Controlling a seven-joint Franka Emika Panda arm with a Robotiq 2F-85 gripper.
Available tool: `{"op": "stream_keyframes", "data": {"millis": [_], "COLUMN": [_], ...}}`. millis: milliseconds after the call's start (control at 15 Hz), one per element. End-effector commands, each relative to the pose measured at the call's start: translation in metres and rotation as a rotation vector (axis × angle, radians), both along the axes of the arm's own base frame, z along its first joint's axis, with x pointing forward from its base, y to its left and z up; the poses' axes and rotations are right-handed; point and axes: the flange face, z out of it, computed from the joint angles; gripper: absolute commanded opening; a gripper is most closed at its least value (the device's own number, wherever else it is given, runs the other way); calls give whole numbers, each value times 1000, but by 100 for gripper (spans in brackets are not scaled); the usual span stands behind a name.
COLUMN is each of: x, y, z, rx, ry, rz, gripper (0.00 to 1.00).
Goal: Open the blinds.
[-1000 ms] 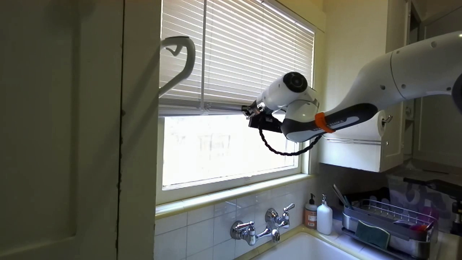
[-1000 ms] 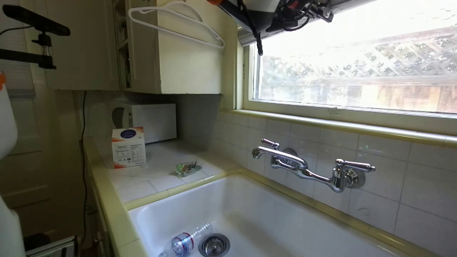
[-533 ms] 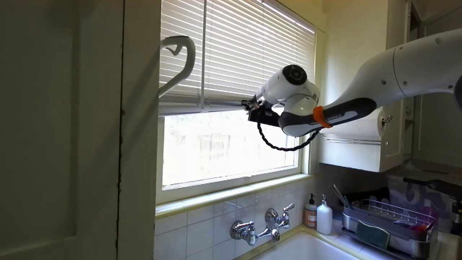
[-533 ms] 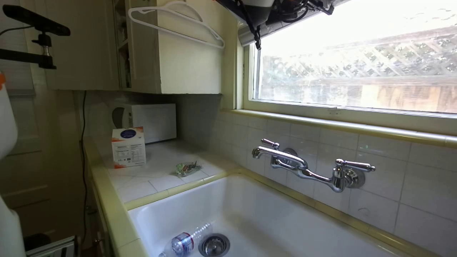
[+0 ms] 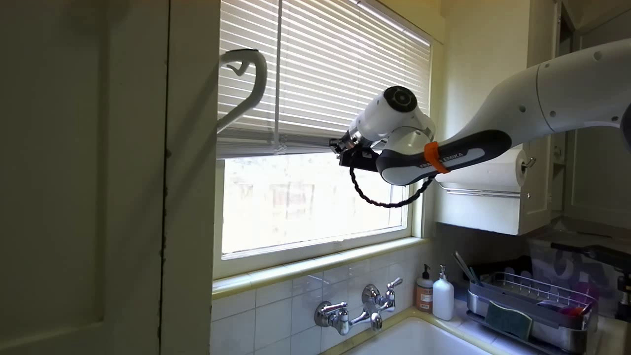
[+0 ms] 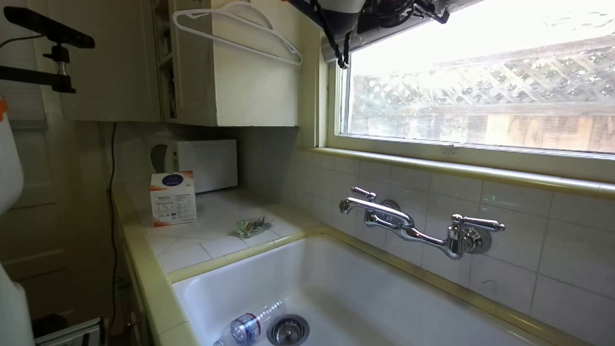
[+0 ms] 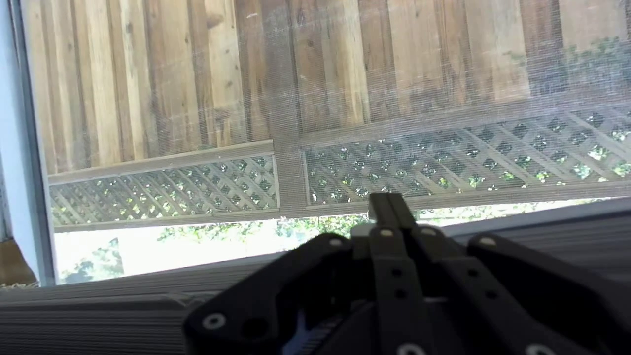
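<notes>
I see the blinds (image 5: 320,74) clear of the lower window (image 5: 291,207), the upper seemingly left to uncover, the pincer (image 7: 387,201) pressed together near their bottom edge.

We see pale blinds (image 5: 325,74) with many thin, flat strips (image 5: 308,130) hanging over the top part of the window (image 5: 296,212), the lowest ones bunched close together.
</notes>
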Motion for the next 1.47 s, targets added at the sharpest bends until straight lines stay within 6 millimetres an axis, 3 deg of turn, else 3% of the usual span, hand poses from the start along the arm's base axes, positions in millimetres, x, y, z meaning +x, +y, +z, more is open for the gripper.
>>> {"op": "stream_keyframes", "data": {"millis": [0,333,667,867,1067,1267,1333,1400], "x": [8,6,7,2,-12,-36,-46,-56], "y": [8,6,7,1,-4,-19,-25,-30], "z": [-6,-14,-60,-74,-75,-58,-54,-50], "rx": [-9,-18,-20,-12,27,61,59,57], "ry": [49,109,296,400,553,712,771,829], "rz": [15,28,66,85,152,208,206,210], "gripper": [0,0,0,0,0,0,26,28]}}
